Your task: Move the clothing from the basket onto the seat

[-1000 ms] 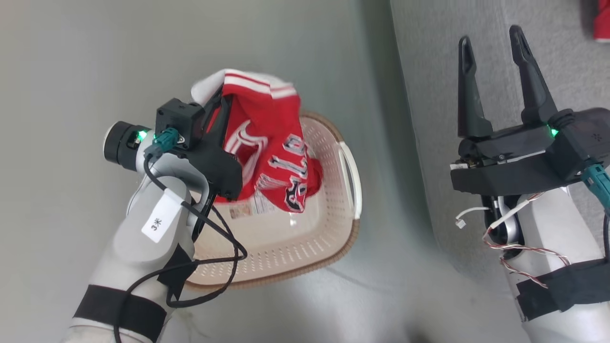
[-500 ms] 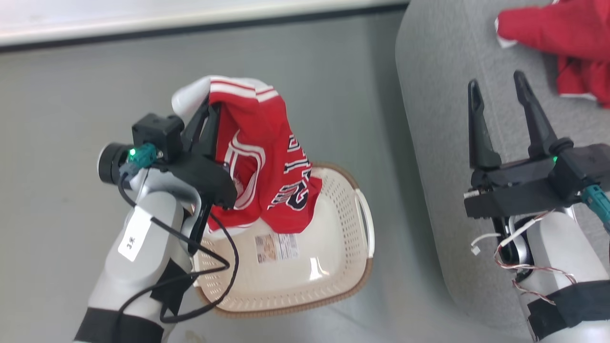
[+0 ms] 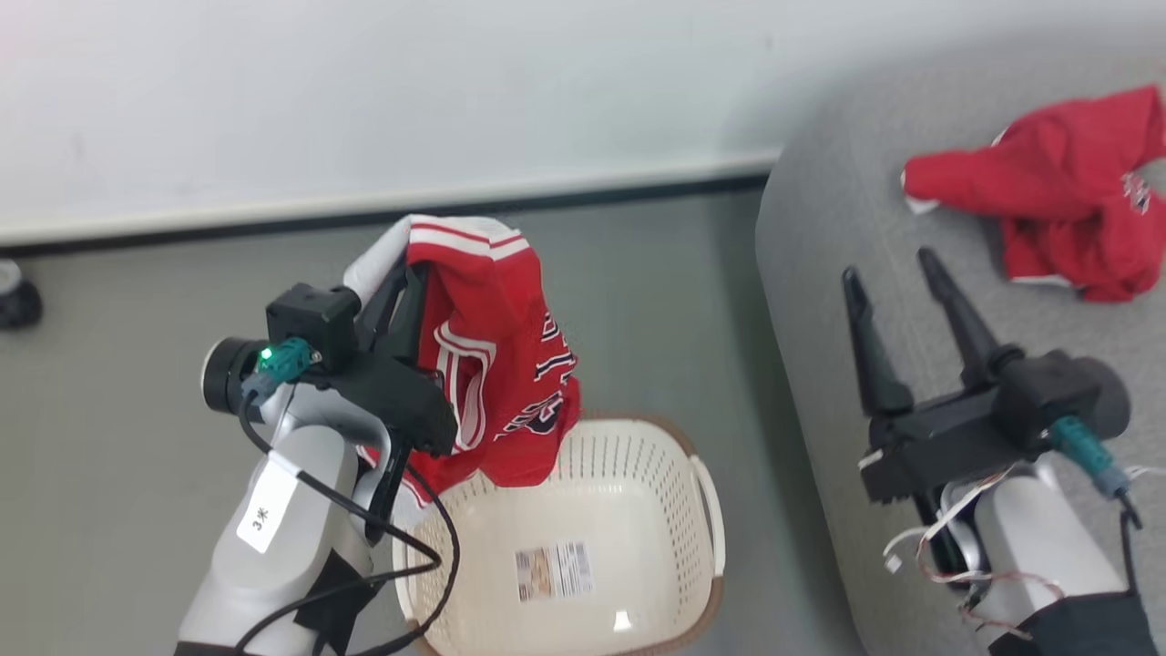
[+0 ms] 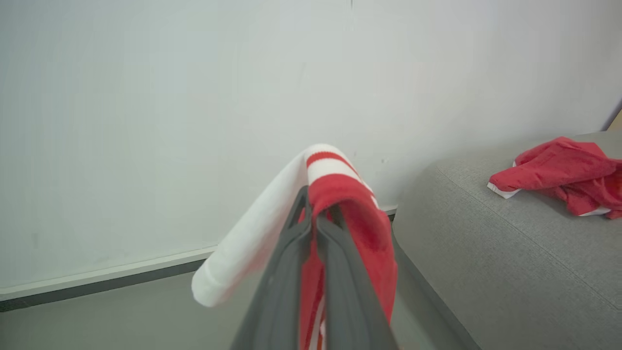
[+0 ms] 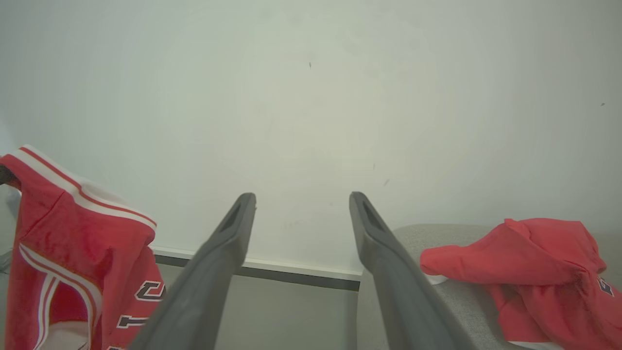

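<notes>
"Basket [image 3: 638, 465] first, since it sits nearest. What do you see?"

"Cream plastic with perforated walls, standing on the grey floor [image 3: 137, 383]. A printed label [image 3: 553, 572] shows on its bare bottom. It is just left of the seat [image 3: 820, 273]."

"And the left claw [image 3: 404, 273]?"

"Raised above the basket's far left rim, with its two dark fingers pressed together on a fold of the jersey [image 3: 492, 355]. In the left wrist view the claw [image 4: 316, 204] pinches the cloth right at the tips. The jersey [image 4: 350, 214] drapes over them, and a white sleeve [image 4: 252, 243] droops to one side."

"Where does the rest of it hang?"

"Down the claw's right side, red with white stripes and dark lettering. The lower edge overlaps the basket's rim in the head view. Whether it touches the rim, I cannot tell."

"Right claw [image 3: 888, 264]?"

"Over the near edge of the seat, fingers spread wide apart and pointing toward the wall [image 3: 455, 91]. Its own camera shows the same open claw [image 5: 302, 197], with the jersey [image 5: 73, 243] off to the left."

"Farther back?"

"Crumpled on the grey seat cushion, beyond the right claw, lies another red garment [image 3: 1066, 200]. It also shows in the wrist views [image 4: 559, 170] [image 5: 510, 262], resting on the seat [image 4: 486, 272]. Behind everything a pale wall meets the floor at a white skirting board [image 3: 364, 205]."
</notes>
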